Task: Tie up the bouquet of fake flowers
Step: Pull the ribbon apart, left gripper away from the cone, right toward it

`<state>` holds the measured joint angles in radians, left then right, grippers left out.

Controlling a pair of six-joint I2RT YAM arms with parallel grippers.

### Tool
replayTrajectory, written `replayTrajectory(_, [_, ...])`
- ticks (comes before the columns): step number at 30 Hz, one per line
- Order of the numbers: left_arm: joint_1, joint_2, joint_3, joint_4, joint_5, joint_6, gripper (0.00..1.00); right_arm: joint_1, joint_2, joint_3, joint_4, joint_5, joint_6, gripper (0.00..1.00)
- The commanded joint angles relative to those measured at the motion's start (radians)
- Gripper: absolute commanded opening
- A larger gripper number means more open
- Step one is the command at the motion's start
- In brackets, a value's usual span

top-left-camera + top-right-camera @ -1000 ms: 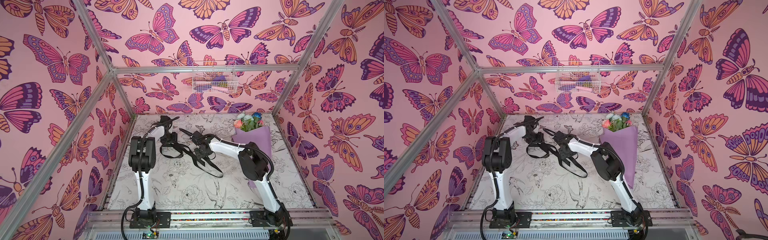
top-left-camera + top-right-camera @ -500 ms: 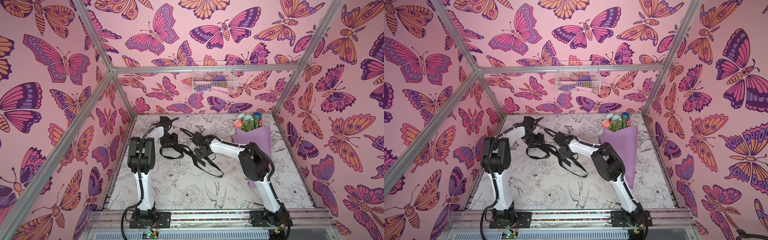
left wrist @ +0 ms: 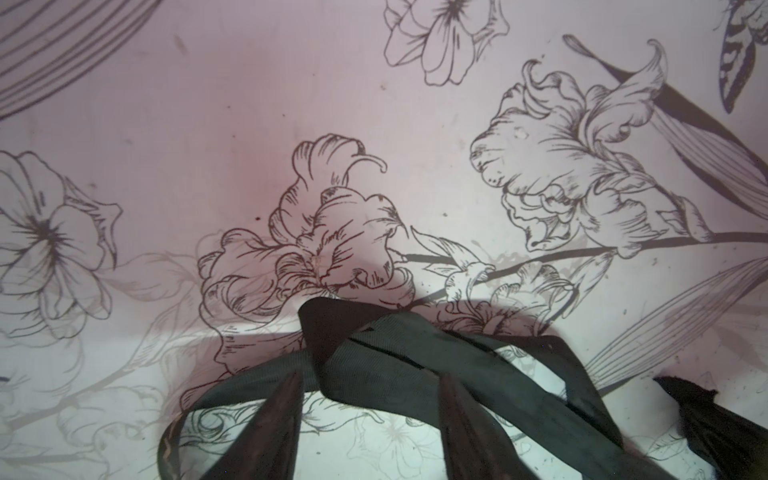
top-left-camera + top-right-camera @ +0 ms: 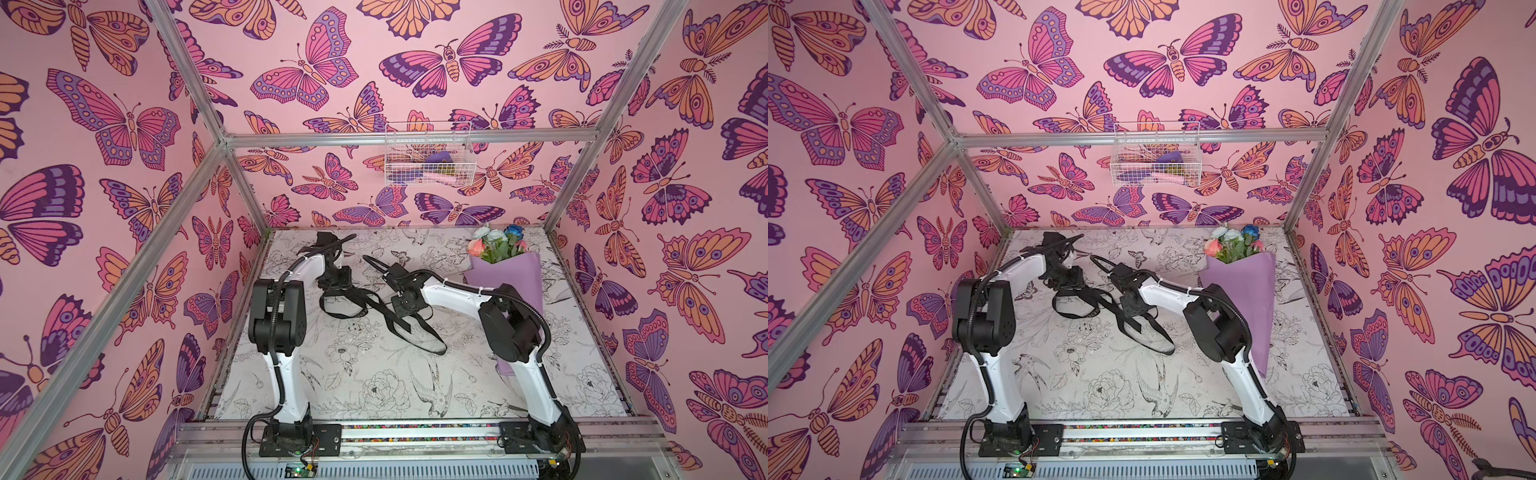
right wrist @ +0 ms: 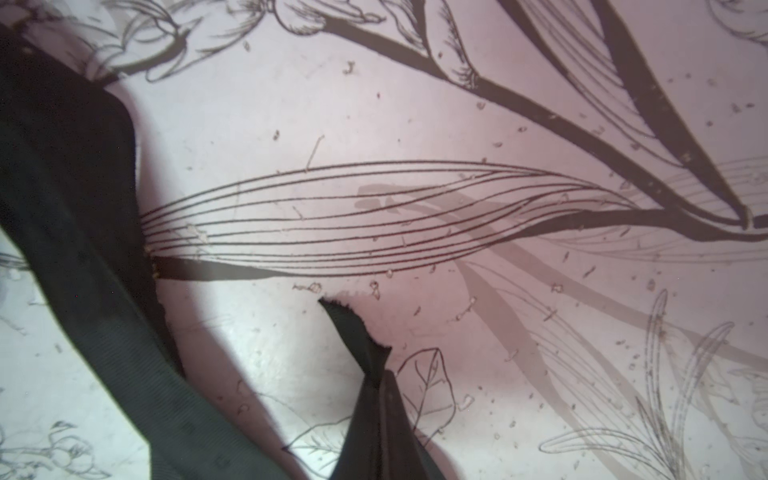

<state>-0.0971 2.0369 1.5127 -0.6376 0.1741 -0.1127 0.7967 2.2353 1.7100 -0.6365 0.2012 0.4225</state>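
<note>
The lilac-wrapped bouquet of fake flowers [image 4: 500,274] lies untied by the far right corner of the tabletop [image 4: 374,386], well apart from the black ribbon [image 4: 386,316] near the middle. The right hand [image 5: 380,380] pinches a frayed ribbon end and the left hand [image 3: 370,376] stands half-wide astride a ribbon fold, so all the tying seems left. No writing is legible.

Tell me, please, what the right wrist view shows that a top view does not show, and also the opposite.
Only the right wrist view: close up, the right gripper is shut on the frayed end of the black ribbon.
Only a top view: the bouquet of fake flowers, wrapped in lilac paper, lying at the far right of the table, and the wire basket hanging on the back wall.
Both: the black ribbon lying on the flower-printed table.
</note>
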Motion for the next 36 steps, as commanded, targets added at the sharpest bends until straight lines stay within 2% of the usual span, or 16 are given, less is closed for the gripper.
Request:
replayTrajectory(1, [0.011,0.001,-0.019,-0.031,-0.024,0.007,0.48,-0.012,0.024,-0.035,-0.068,-0.002,0.015,0.01])
replayTrajectory(5, [0.012,0.029,-0.003,-0.047,-0.042,0.001,0.39,-0.016,0.019,-0.035,-0.068,-0.005,0.015,0.0])
replayTrajectory(11, [0.014,0.063,0.03,-0.054,-0.081,-0.013,0.37,-0.019,0.007,-0.046,-0.067,-0.007,0.018,0.0])
replayTrajectory(14, [0.016,0.089,0.057,-0.058,-0.101,-0.017,0.32,-0.024,0.0,-0.056,-0.064,-0.013,0.022,0.0])
replayTrajectory(20, [0.016,0.099,0.067,-0.065,-0.161,-0.015,0.0,-0.043,-0.044,-0.1,-0.059,0.014,0.033,0.0])
replayTrajectory(29, [0.082,-0.14,-0.038,-0.035,-0.345,-0.029,0.0,-0.169,-0.231,-0.322,-0.027,0.056,0.09,0.0])
replayTrajectory(36, [0.212,-0.349,-0.104,-0.008,-0.425,-0.092,0.0,-0.232,-0.397,-0.434,-0.079,0.159,0.11,0.0])
